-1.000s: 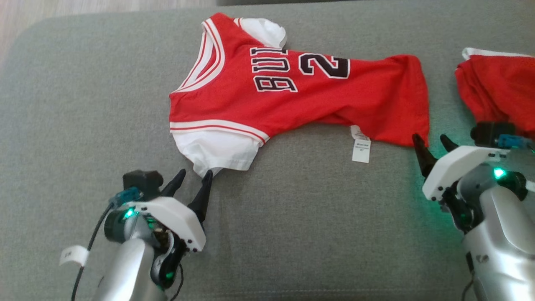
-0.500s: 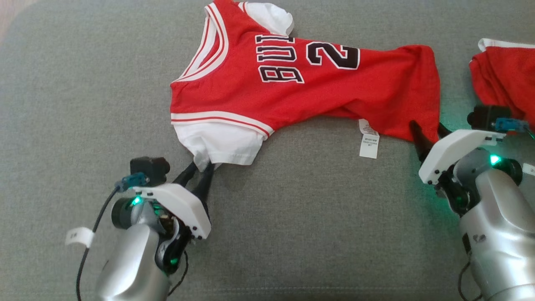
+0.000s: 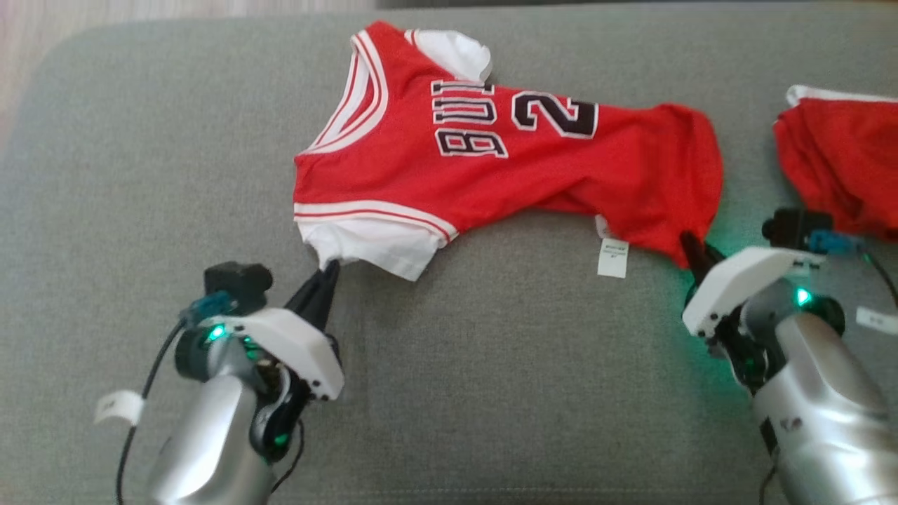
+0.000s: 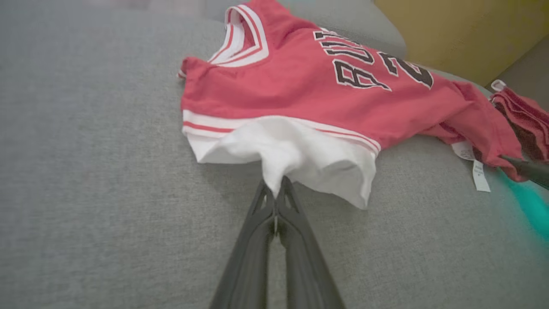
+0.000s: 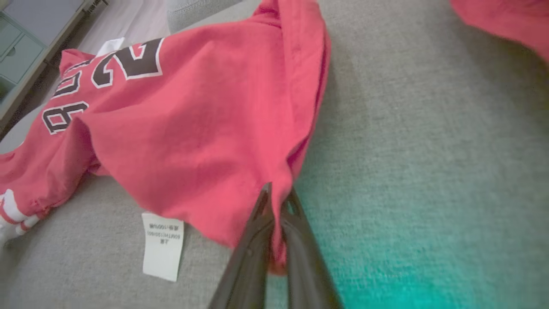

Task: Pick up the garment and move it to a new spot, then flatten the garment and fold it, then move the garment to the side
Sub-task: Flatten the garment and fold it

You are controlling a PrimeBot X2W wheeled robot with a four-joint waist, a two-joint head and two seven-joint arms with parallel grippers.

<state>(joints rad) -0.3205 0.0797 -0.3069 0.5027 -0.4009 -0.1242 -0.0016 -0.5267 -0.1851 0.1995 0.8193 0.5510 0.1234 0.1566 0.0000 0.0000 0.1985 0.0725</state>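
A small red jersey (image 3: 491,168) with black lettering and white sleeves lies spread sideways on the grey cushion (image 3: 477,393). My left gripper (image 3: 328,270) is shut on the edge of the near white sleeve (image 4: 296,156), its two fingers pressed together in the left wrist view at the gripper (image 4: 278,189). My right gripper (image 3: 691,247) is shut on the jersey's red bottom corner (image 5: 240,171); in the right wrist view the gripper (image 5: 278,195) pinches that hem. A white care label (image 3: 612,257) hangs from the hem between the two grippers.
A second red garment (image 3: 842,161) with a white edge lies bunched at the right side of the cushion, just beyond my right wrist. Pale floor (image 3: 140,10) shows past the cushion's far left corner. Bare grey cushion stretches in front of the jersey.
Both grippers went from open at the jersey's edge to shut on it: left on the white sleeve, right on the red hem corner. The head camera shifted a little.
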